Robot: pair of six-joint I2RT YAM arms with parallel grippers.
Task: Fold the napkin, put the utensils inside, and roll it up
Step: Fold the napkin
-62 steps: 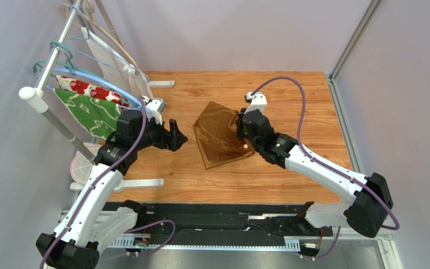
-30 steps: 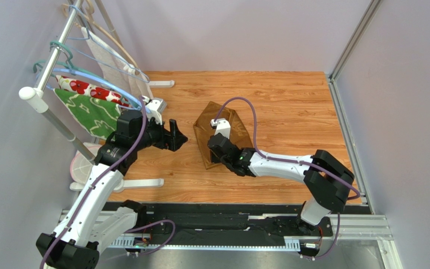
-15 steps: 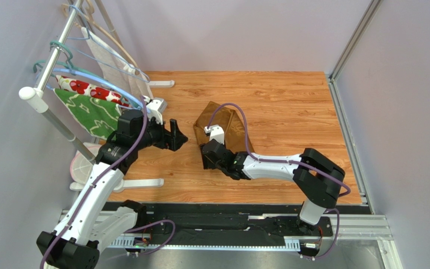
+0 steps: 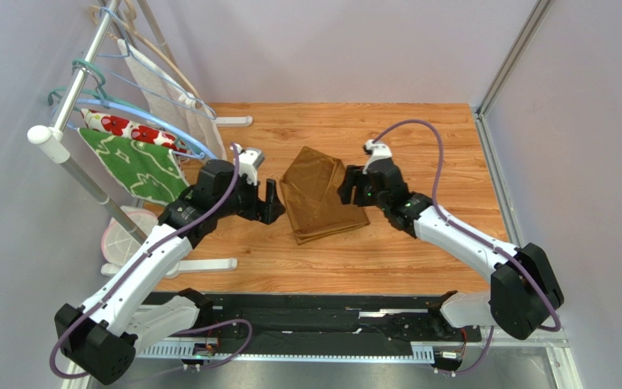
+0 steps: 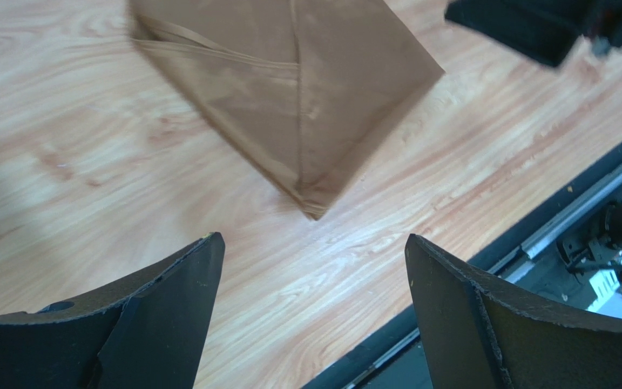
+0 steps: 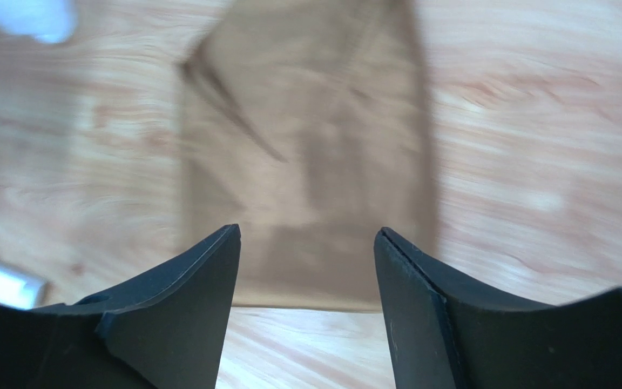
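Observation:
The napkin (image 4: 321,194) lies folded on the wooden table as a golden-brown, roughly rectangular pad with creases. It fills the upper part of the left wrist view (image 5: 290,89) and the middle of the right wrist view (image 6: 306,162). My left gripper (image 4: 272,203) is open just left of the napkin, above bare wood (image 5: 314,241), with one napkin corner ahead of it. My right gripper (image 4: 348,186) is open beside the napkin's right edge, hovering over that edge with nothing between its fingers (image 6: 307,231). The utensils are out of view.
A clothes rack (image 4: 63,121) with hangers stands at the left, carrying a green leaf-patterned cloth (image 4: 132,162) and a white cloth with red flowers (image 4: 124,128). Its white foot (image 4: 209,265) lies near the left arm. A black rail (image 4: 330,312) runs along the near edge.
The right gripper, shut on the napkin and reaching left over it, has opened and drawn back to the right, leaving the cloth folded. The left gripper has moved right, close to the napkin.

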